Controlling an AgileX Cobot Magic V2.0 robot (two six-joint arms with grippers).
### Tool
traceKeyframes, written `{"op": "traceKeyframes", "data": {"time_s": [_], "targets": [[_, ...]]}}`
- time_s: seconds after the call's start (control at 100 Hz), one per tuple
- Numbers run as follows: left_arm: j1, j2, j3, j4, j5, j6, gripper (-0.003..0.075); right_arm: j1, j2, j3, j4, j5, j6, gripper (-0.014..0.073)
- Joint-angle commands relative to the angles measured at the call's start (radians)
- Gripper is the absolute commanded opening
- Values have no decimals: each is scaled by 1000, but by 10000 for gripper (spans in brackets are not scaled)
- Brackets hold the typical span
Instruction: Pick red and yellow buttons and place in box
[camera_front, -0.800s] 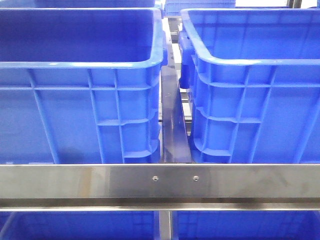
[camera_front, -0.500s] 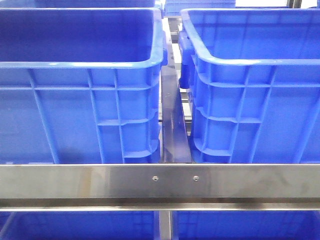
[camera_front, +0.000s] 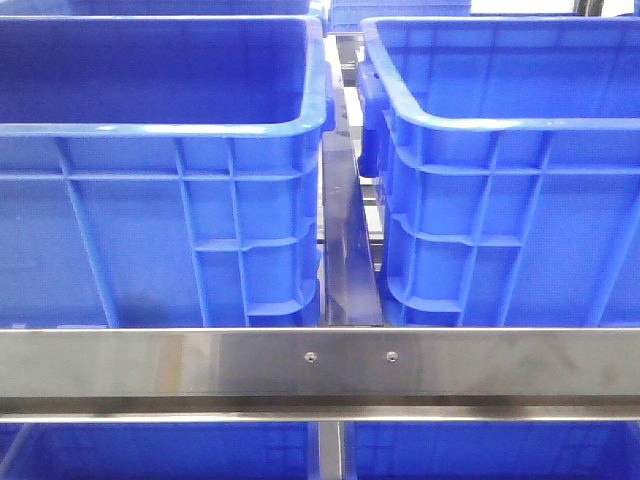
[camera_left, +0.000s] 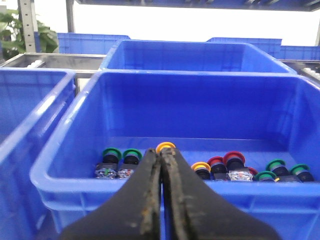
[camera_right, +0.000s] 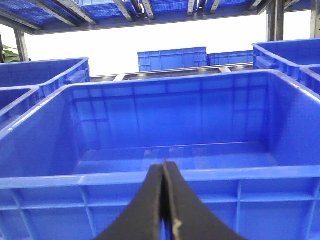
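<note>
In the left wrist view a blue crate (camera_left: 60, 175) holds a row of push buttons on its floor. Yellow buttons (camera_left: 165, 146) (camera_left: 200, 166) and red buttons (camera_left: 216, 161) (camera_left: 234, 158) lie among them. My left gripper (camera_left: 161, 153) is shut and empty, in front of the crate's near rim. In the right wrist view my right gripper (camera_right: 164, 164) is shut and empty before the near rim of an empty blue box (camera_right: 120, 179). The front view shows two blue crates (camera_front: 150, 128) (camera_front: 500, 125) side by side and no gripper.
Green buttons (camera_left: 111, 152) (camera_left: 132, 154) (camera_left: 275, 164) lie in the same crate as the red and yellow ones. More blue crates (camera_left: 200, 55) (camera_right: 172, 57) stand behind and beside. A steel rack bar (camera_front: 320, 360) crosses the front view below the crates.
</note>
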Motion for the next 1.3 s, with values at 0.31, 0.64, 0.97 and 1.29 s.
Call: {"op": "traceKeyframes", "data": {"time_s": [0.31, 0.64, 0.97, 1.29], "targets": [[1, 429, -554, -3, 445, 76, -19, -6, -26, -20, 0, -84, -3, -68], [1, 662, -706, -3, 569, 92, -19, -6, -26, -20, 0, -84, -3, -68], [1, 702, -706, -6, 569, 92, 38, -6, -26, -20, 0, -84, -3, -68], [1, 702, -706, -10, 569, 92, 487, -6, -26, -20, 0, -84, -3, -68]]}}
